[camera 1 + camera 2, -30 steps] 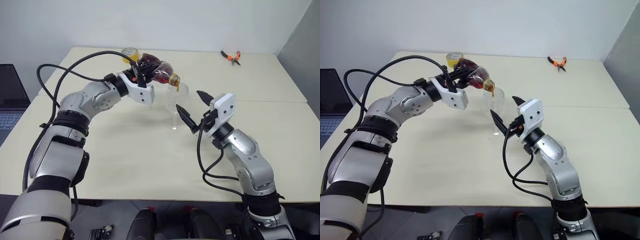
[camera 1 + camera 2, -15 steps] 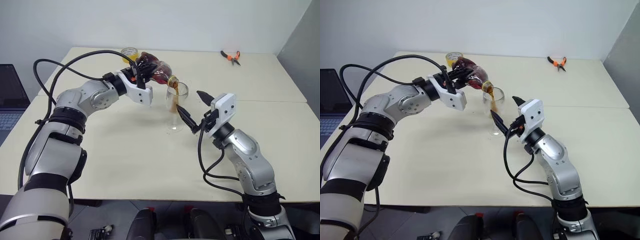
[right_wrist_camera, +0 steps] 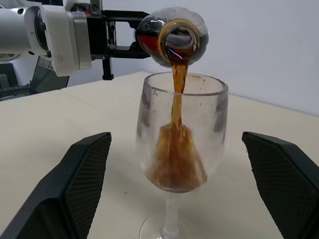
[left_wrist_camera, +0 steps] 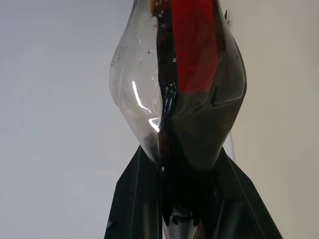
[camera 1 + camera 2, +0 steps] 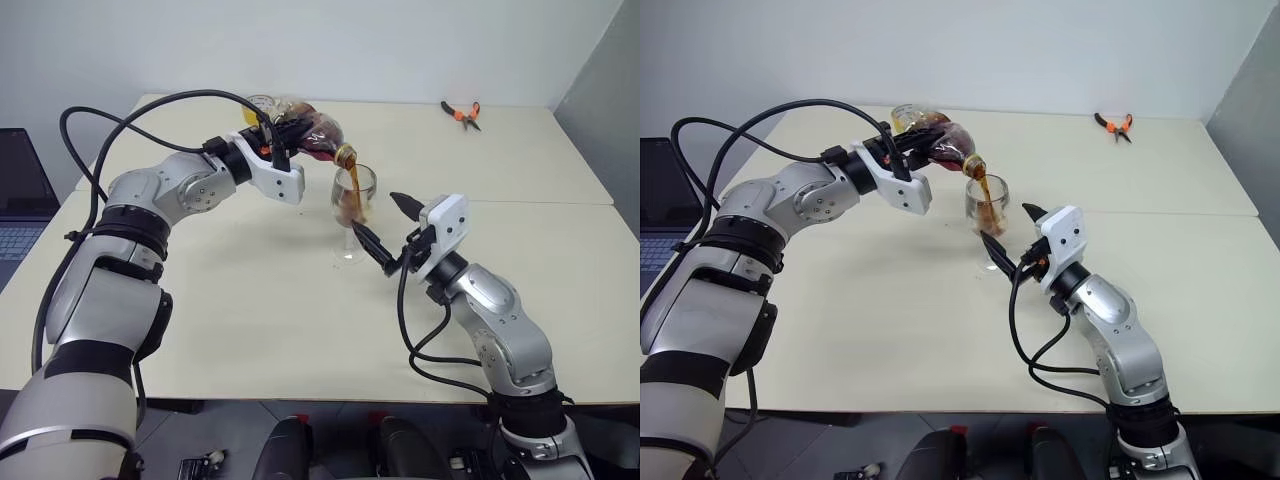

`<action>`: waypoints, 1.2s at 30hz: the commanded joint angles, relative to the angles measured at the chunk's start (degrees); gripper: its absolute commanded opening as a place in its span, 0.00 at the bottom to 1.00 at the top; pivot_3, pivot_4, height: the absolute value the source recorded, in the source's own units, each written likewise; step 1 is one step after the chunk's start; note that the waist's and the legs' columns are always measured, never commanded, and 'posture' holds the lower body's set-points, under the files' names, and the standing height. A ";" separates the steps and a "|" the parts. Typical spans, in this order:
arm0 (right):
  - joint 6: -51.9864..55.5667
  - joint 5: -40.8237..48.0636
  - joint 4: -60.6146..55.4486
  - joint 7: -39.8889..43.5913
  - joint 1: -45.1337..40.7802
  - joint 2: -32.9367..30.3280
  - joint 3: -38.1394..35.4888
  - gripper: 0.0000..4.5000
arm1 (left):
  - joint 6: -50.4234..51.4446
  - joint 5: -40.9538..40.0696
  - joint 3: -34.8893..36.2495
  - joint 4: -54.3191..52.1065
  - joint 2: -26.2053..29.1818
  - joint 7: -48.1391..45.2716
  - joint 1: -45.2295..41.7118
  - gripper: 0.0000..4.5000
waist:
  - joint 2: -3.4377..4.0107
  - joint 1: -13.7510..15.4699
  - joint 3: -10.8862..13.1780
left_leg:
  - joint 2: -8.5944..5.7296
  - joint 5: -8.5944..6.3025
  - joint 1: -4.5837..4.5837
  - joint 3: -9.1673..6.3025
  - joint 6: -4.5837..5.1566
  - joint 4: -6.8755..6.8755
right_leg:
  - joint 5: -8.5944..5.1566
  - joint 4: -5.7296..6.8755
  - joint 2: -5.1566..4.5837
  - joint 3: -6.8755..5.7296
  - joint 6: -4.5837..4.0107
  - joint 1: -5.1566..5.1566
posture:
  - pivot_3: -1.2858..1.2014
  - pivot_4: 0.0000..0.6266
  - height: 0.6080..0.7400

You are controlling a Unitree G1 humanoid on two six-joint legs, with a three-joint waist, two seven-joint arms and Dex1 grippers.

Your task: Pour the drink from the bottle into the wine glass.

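My left gripper (image 5: 297,136) is shut on the belly of the bottle (image 5: 317,133), which it holds tipped with the open mouth over the wine glass (image 5: 353,203). A brown stream of the drink (image 3: 177,84) falls from the bottle mouth into the bowl, and foamy drink (image 3: 177,162) fills the lower part of the bowl. In the left wrist view the bottle (image 4: 187,94) sits between the two black fingers (image 4: 130,199). My right gripper (image 5: 373,213) stands open by the glass. Its fingers (image 3: 82,184) flank the bowl and stem with a gap on each side.
A yellow tape roll (image 5: 259,102) lies behind the bottle at the table's far edge. Orange-handled pliers (image 5: 462,112) lie at the far right. A laptop (image 5: 15,200) stands on another surface to the left.
The left gripper has tipped the bottle further and the drink now streams into the glass, whose level has risen. The right gripper has stayed in place.
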 commanded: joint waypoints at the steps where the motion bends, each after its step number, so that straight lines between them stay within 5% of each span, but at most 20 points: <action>1: 0.13 0.52 -3.24 0.16 0.03 -0.14 0.00 1.00 | 0.13 -0.74 0.70 -0.60 1.16 1.72 -2.52 0.12 | 0.00 0.00 0.00 | 0.00 0.00 0.00 0.00 0.00 0.00 | 0.00 0.00 0.00 0.00 0.00 0.00 | 0.52 0.24 1.00; 36: 0.89 0.98 -3.85 0.23 -0.17 0.37 -0.15 1.00 | 0.85 -1.94 1.08 -0.05 1.07 1.48 -1.50 0.11 | 0.00 -0.05 0.00 | 0.00 0.00 0.00 0.00 -0.01 0.03 | 0.00 0.04 0.00 -0.01 0.00 0.00 | 0.52 0.24 1.00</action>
